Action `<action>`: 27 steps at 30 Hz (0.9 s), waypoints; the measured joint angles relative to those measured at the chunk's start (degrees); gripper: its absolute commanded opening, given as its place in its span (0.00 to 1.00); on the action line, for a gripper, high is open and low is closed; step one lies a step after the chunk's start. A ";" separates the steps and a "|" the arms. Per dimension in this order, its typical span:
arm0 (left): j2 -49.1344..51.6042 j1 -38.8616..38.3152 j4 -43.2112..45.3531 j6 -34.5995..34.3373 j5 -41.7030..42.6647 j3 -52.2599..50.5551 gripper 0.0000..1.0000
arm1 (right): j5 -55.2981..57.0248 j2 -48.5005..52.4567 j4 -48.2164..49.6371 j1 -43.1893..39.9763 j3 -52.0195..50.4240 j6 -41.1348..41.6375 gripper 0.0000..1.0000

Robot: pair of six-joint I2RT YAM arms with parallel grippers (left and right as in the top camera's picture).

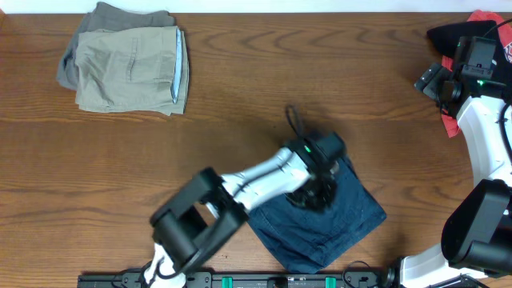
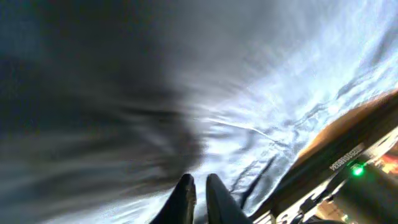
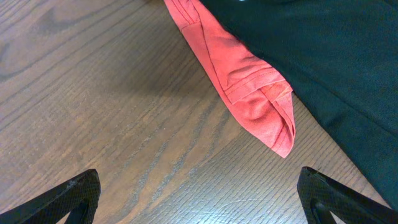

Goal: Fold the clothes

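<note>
The navy denim shorts (image 1: 336,224) lie folded into a rough square on the wooden table (image 1: 240,104), directly under the left gripper (image 2: 199,182), which is pressed down onto the upper left part of the fabric. In the left wrist view its two fingers (image 2: 219,200) stand close together with only a thin gap. The denim ahead of them is blurred and creased, so I cannot tell whether they pinch cloth. The right gripper (image 3: 199,180) hangs above bare wood with its jaws spread wide and nothing between them. Ahead of its jaws, nearer the right-hand finger, lies the folded corner of a red cloth (image 3: 249,93), with a black garment (image 3: 323,56) lying over the cloth's far side. Folded khaki shorts (image 1: 128,68) sit well apart from both grippers.
</note>
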 measured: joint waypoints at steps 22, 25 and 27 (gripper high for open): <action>-2.82 30.91 -4.57 18.01 -2.95 0.24 0.76 | 0.00 0.00 0.00 0.00 0.00 0.00 0.99; -2.82 29.66 -4.52 19.76 -1.33 0.02 0.76 | 0.00 0.00 0.00 0.00 0.00 0.00 0.99; -2.82 28.52 -4.50 20.55 -0.87 -0.31 0.77 | 0.02 0.00 0.00 0.00 0.00 0.00 0.99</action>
